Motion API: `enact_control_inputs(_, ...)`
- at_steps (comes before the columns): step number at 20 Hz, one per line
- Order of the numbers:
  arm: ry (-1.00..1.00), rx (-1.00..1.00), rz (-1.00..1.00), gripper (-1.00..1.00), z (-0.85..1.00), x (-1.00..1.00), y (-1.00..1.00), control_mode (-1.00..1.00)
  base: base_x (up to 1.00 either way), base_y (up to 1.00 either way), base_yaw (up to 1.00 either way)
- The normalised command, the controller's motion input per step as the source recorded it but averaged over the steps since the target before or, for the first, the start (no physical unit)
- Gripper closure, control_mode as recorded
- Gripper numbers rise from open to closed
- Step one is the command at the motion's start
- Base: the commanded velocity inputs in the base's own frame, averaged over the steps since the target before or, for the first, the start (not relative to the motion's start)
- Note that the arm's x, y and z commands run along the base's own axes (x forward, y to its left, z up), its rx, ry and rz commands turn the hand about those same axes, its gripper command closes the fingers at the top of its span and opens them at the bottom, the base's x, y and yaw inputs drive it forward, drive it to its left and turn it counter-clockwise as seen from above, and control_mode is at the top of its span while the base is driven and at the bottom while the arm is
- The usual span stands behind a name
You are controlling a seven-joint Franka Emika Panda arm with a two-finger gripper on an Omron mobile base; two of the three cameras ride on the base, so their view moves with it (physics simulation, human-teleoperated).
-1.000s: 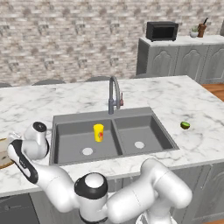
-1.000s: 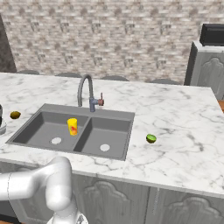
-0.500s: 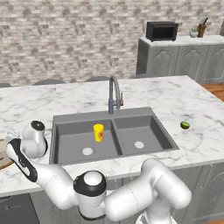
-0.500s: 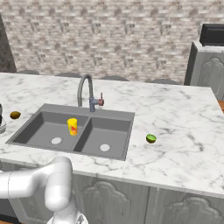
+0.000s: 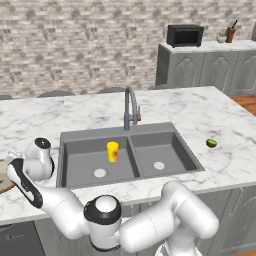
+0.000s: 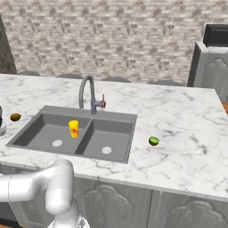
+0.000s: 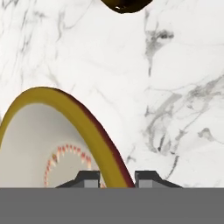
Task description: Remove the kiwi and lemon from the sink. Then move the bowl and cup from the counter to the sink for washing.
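Note:
The tan bowl (image 7: 39,127) with its darker rim lies on the white marble counter (image 5: 215,110) at the far left; a sliver of the bowl (image 5: 3,184) shows at the frame edge. My gripper (image 7: 117,179) reaches down onto it, and its two fingertips (image 7: 89,178) press the rim from both sides. The yellow cup (image 5: 112,151) (image 6: 74,128) stands upright in the left basin of the dark grey sink (image 5: 150,131) (image 6: 113,116). A golden-brown fruit (image 6: 15,117) (image 7: 127,3) lies left of the sink and a green fruit (image 5: 211,143) (image 6: 153,141) right of it; I cannot tell which is the kiwi and which the lemon.
The curved steel faucet (image 5: 131,106) (image 6: 88,92) rises behind the sink's divider. A microwave (image 5: 185,35) stands on the far grey cabinet. My arm stretches low across the counter's front edge toward the left.
The jaws have closed from wide open onto the bowl's rim. The arm has barely shifted, and the cup and fruits have stayed put.

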Motion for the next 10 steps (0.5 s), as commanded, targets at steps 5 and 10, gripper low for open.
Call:
enact_control_inputs(5,0.0,0.0,0.0,1.0,-0.01,-0.08,0.0,-1.0,0.0,0.0,0.0)
enact_control_inputs(10,0.0,0.0,0.0,1.0,0.02,-0.12,-0.02,-1.0,0.0,0.0,0.0)
